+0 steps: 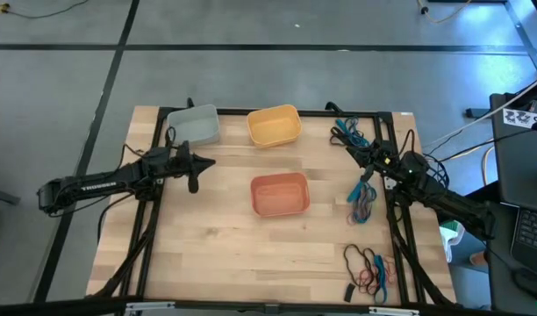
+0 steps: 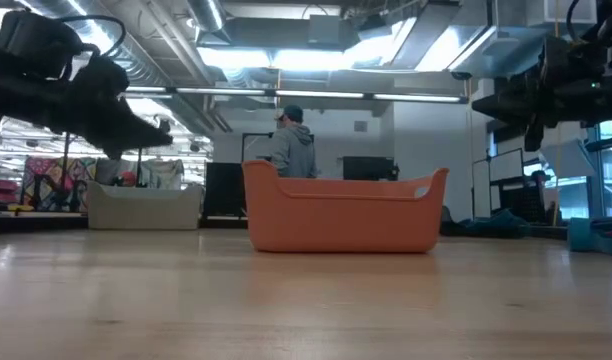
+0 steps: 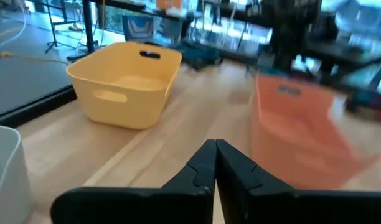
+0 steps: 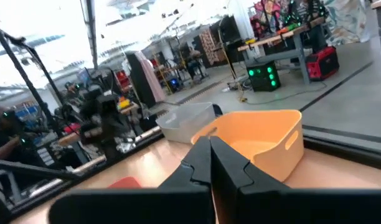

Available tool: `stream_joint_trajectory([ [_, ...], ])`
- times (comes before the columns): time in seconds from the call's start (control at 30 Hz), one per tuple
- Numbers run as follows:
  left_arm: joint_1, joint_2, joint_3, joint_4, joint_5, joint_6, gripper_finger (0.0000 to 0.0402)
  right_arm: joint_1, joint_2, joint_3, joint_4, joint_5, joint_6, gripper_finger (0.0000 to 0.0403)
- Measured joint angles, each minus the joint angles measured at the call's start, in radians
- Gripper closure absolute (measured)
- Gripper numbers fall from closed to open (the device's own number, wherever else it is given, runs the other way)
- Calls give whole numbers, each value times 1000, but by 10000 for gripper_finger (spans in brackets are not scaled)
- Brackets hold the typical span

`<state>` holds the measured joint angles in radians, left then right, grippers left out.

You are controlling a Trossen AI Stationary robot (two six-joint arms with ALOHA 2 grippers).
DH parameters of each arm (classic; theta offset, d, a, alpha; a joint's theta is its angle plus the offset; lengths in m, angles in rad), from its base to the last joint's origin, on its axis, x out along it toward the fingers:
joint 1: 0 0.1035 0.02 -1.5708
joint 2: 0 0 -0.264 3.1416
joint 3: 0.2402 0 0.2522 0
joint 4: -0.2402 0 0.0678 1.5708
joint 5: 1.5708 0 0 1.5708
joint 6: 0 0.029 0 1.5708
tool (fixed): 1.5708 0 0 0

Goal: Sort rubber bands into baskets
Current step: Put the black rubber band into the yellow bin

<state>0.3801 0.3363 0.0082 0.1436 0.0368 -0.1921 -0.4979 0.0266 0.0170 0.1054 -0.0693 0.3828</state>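
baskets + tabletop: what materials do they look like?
Yellow basket: looks like moulded plastic, matte; smooth rounded walls with cut-out handle slots. Salmon basket: seemingly the same plastic, with thin walls and a dipped rim. Grey-white basket: likely the same too, though less clearly seen. Tabletop: pale wood in joined strips, satin finish, with visible grain lines.

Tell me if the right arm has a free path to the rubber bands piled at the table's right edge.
Probably yes: the right gripper, shut and empty, hovers just beside that pile of rubber bands, nothing between.
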Motion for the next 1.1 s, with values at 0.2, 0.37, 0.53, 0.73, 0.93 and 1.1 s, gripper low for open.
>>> stream_joint_trajectory([
  [0.2, 0, 0, 0, 106, 0, -37, 396, 0, 116, 1, 7, 62, -73, 402],
  [0.37, 0, 0, 0, 140, 0, -37, 396, 0, 248, 7, 101, 110, -126, 402],
  [0.53, 0, 0, 0, 138, -6, -37, 396, 0, 401, 115, 62, 165, -206, 402],
  [0.73, 0, 0, 0, 139, -8, -37, 396, 0, 607, 280, -68, 257, -270, 402],
  [0.93, 0, 0, 0, 140, -10, -22, 396, -2, 789, 394, -189, 384, -324, 402],
  [1.1, 0, 0, 0, 153, -12, 5, 396, -74, 912, 453, -268, 361, -339, 402],
])
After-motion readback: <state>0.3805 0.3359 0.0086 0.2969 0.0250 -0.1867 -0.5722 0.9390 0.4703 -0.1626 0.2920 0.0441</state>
